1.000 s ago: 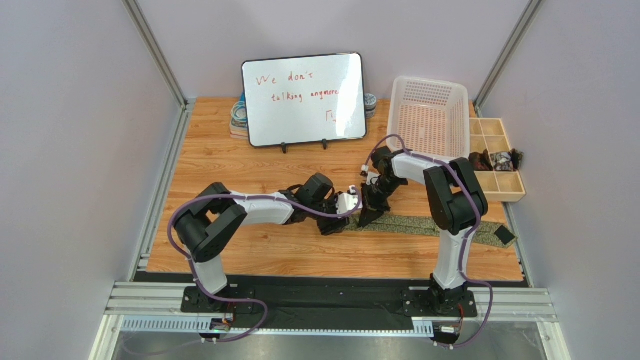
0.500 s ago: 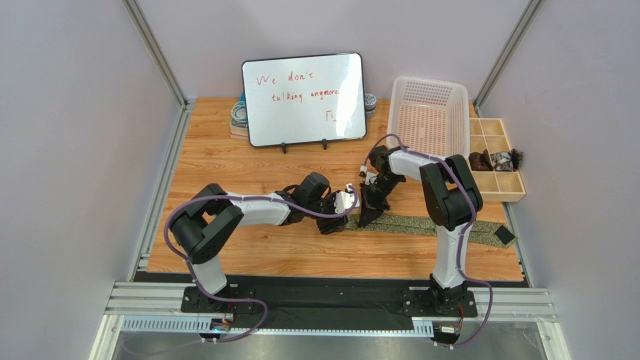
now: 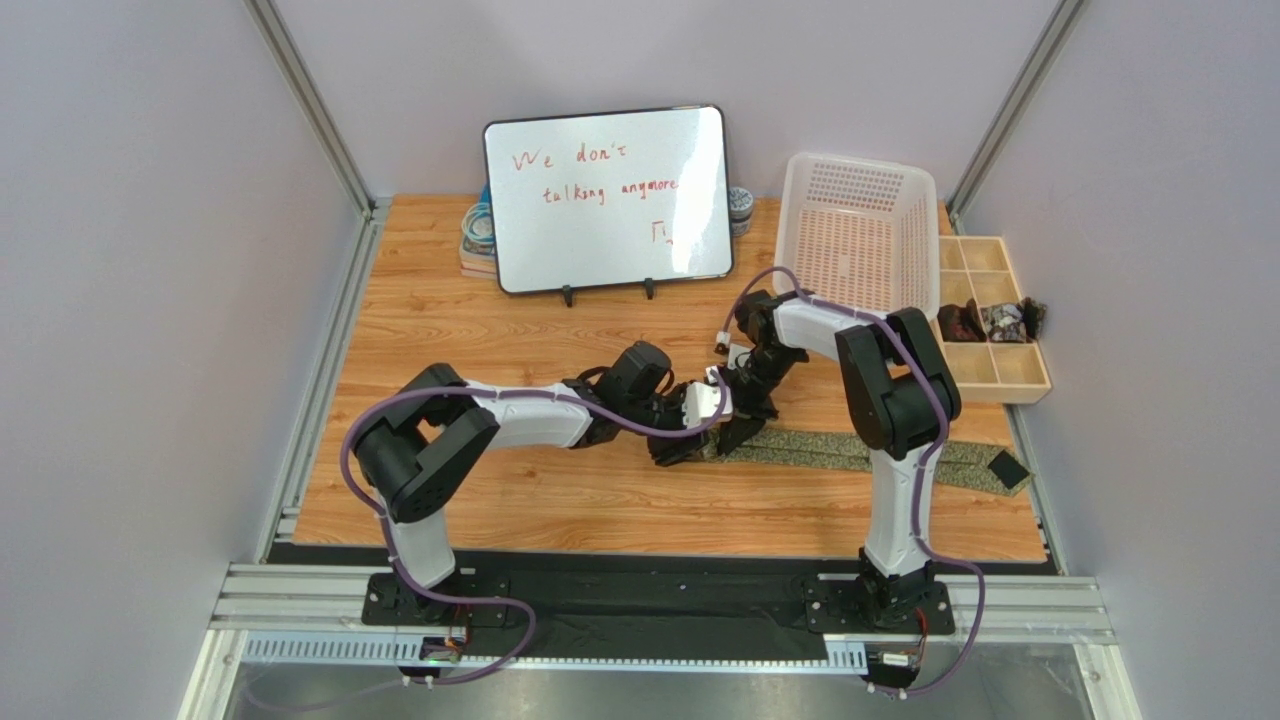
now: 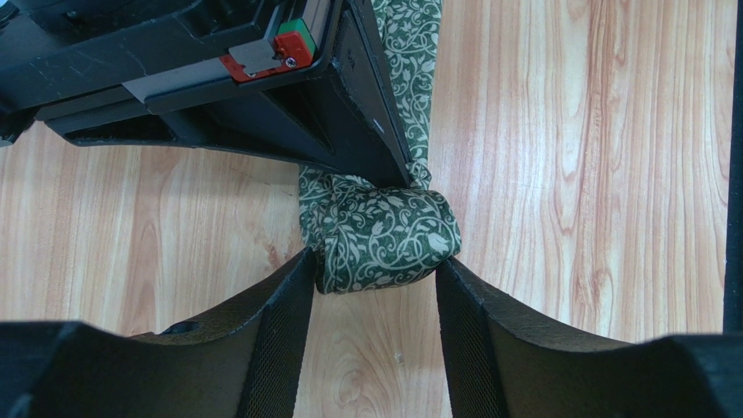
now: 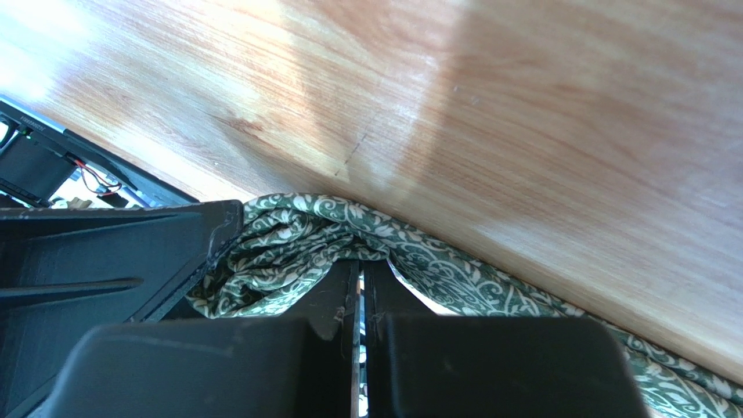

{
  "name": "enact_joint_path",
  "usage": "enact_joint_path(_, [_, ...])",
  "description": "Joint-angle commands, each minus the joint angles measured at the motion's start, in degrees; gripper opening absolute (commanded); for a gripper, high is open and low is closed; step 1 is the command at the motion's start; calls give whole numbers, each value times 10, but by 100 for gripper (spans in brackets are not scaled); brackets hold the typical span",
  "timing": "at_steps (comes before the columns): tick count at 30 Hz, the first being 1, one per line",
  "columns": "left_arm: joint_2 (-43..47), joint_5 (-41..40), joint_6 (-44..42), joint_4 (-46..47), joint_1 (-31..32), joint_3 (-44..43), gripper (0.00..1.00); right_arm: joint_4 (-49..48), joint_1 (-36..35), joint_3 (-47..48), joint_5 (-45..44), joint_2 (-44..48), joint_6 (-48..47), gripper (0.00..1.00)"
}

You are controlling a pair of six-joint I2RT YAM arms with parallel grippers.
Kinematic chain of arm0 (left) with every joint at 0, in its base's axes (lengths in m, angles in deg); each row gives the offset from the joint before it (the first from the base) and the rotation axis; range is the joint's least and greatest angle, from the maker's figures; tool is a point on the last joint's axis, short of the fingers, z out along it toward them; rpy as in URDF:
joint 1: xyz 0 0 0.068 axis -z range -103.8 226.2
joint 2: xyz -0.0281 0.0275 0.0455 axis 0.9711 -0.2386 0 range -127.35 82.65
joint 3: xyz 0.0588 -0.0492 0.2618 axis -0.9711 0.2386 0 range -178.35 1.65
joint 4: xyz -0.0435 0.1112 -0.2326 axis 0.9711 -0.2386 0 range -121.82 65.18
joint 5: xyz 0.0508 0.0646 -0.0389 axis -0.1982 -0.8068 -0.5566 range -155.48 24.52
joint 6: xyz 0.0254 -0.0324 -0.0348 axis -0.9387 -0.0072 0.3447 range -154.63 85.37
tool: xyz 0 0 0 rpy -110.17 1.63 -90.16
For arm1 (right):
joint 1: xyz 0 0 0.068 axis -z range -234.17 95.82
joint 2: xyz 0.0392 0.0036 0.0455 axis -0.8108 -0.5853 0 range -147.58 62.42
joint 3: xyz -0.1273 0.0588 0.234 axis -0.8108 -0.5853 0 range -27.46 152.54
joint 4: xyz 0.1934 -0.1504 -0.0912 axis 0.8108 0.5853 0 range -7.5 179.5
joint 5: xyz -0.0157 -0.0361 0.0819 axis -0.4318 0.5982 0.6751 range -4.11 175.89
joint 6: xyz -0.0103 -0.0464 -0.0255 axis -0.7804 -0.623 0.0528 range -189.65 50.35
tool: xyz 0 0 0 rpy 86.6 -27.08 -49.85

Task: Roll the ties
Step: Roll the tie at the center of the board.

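The tie (image 3: 857, 447) is green with a pale vine pattern and lies flat along the table's near right, ending in a black tip (image 3: 1010, 471). Its left end is wound into a small roll (image 4: 384, 239). My left gripper (image 4: 375, 261) straddles that roll, one fingertip touching each end of it. The same gripper (image 3: 715, 435) meets the right gripper (image 3: 736, 423) at mid-table. My right gripper (image 5: 362, 266) is shut, with the fabric (image 5: 279, 252) bunched and pinched at its tips, right behind the roll.
A whiteboard (image 3: 609, 195) stands at the back with tape rolls (image 3: 478, 233) behind it. A white basket (image 3: 857, 233) sits at the back right. Beside it is a wooden compartment tray (image 3: 992, 323) holding dark items.
My left gripper has slid right, up to the rolled end, and its jaws have narrowed slightly. The right gripper has stayed in place.
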Motion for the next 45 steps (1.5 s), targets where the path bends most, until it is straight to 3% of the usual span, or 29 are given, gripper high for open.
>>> enact_joint_path(1, [-7,30,-18,23,4,-20,59,-95,-16,-13,-99,-47,-24,0])
enact_joint_path(8, [9,48,-13,8,3,3,61,-95,-13,-10,-103,-47,-26,0])
enact_joint_path(19, [-29,43,29,61,5,-13,62,-108,-12,-13,-74,-55,-17,0])
enact_joint_path(32, [-43,43,49,110,6,-10,54,-135,-17,-13,-37,-69,0,0])
enact_joint_path(37, [-51,31,42,88,10,-19,52,-144,-22,-11,-19,-64,11,0])
enact_joint_path(45, [-58,2,28,37,16,-32,40,-181,-43,-21,25,-48,27,0])
